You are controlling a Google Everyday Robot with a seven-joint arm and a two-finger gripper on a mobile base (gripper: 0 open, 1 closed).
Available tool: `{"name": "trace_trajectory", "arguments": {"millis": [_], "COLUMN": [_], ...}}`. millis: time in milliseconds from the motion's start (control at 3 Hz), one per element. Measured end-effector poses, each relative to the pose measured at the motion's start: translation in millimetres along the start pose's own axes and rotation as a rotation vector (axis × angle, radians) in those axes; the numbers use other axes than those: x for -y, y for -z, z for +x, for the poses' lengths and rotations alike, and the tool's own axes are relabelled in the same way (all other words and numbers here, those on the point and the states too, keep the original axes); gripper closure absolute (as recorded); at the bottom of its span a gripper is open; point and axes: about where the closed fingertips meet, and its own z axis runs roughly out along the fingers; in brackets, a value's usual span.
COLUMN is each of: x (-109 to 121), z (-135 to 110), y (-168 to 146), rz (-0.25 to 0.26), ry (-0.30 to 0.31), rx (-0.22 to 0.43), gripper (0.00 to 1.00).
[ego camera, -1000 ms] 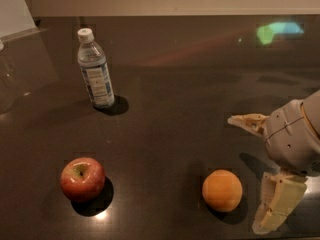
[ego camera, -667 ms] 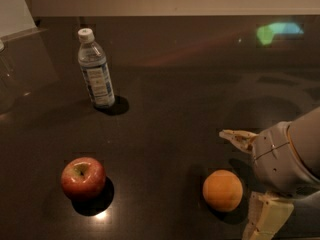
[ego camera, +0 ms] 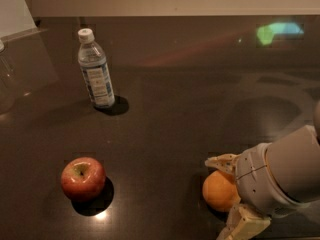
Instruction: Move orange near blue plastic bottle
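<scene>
The orange [ego camera: 217, 192] lies on the dark table [ego camera: 190, 109] at the front right. My gripper [ego camera: 232, 194] has come over it from the right, with one finger [ego camera: 221, 161] just behind the orange and the other finger [ego camera: 243, 226] in front of it. The jaws stand open around the fruit, and the wrist hides its right side. The blue plastic bottle [ego camera: 95, 69], clear with a white cap and a blue-and-white label, stands upright at the back left, far from the orange.
A red apple [ego camera: 83, 178] sits at the front left. A pale panel [ego camera: 14, 9] leans at the back left corner. A green-blue reflection [ego camera: 278, 32] shows on the table at the back right.
My gripper has moved left and toward the front, from beside the orange to straddling it. The orange, apple and bottle have not moved.
</scene>
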Motion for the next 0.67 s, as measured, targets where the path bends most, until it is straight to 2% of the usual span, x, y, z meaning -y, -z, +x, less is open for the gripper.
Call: {"name": "trace_trajectory", "arguments": {"millis": [667], "x": [16.9], "z": [-9.8], "y": [18.8], "rz": [0.001], "ry": [-0.026], "rx": [0.028], "gripper": [0.7]}}
